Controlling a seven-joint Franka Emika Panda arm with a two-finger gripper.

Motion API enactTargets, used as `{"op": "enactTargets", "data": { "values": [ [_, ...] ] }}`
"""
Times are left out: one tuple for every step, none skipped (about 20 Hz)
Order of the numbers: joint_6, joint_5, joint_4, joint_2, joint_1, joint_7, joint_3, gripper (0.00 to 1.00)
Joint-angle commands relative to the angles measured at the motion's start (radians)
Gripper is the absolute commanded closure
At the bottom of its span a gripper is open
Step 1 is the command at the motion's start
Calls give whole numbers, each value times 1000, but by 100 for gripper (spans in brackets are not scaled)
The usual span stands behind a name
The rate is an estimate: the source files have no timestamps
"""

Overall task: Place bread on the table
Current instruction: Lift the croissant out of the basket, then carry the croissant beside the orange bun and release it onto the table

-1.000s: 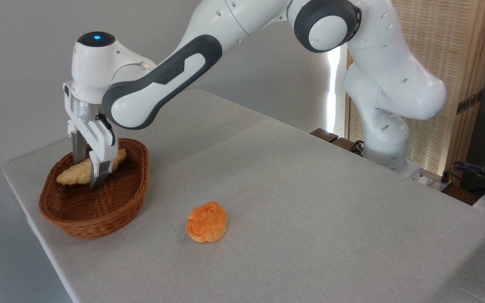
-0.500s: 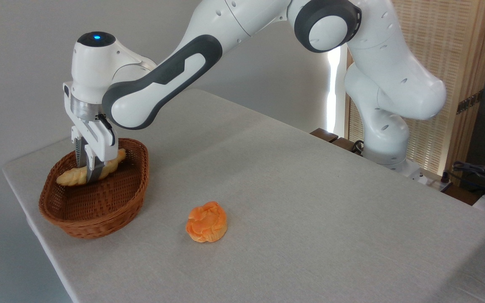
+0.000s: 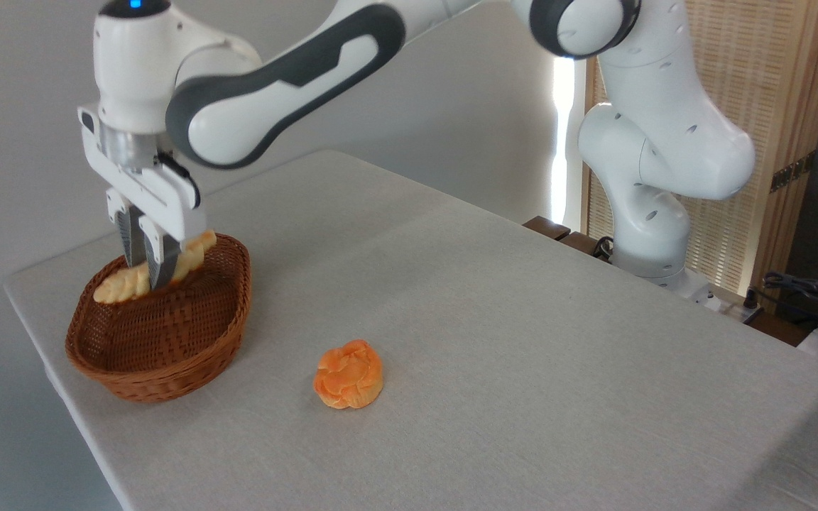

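The bread (image 3: 122,285), a long pale golden braided loaf, hangs tilted just above the far part of the wicker basket (image 3: 167,348). My gripper (image 3: 148,278) is shut on the loaf's middle, with both ends sticking out past the fingers. The loaf's right end rises near the basket's far rim. The table (image 3: 494,341), covered in light grey-beige cloth, spreads to the right of the basket.
A round orange knotted bun (image 3: 348,374) lies on the cloth right of the basket. The basket stands near the table's left corner edge. The arm's base (image 3: 654,234) stands at the table's far right side, with cables beyond it.
The gripper closed on the loaf inside the basket, then rose with it. The loaf is now lifted off the basket floor and the arm sits higher.
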Motion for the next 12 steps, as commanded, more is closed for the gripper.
{"op": "enactTargets", "data": {
  "values": [
    [-91,-145,-14,-101,88,81,3,56],
    [-131,-171,-15,-124,112,125,5,56],
    [-180,-188,-17,-156,134,185,6,55],
    [-244,-193,-21,-191,154,259,9,54],
    [-305,-190,-31,-227,166,340,15,50],
    [-358,-189,-49,-259,171,416,26,48],
    [-408,-186,-88,-296,174,484,40,45],
    [-448,-182,-133,-338,174,547,55,42],
    [-473,-179,-187,-380,174,608,66,39],
    [-491,-178,-236,-415,172,662,69,34],
    [-502,-178,-265,-440,174,696,84,26],
    [-508,-178,-271,-449,172,703,104,17]
  ]
}}
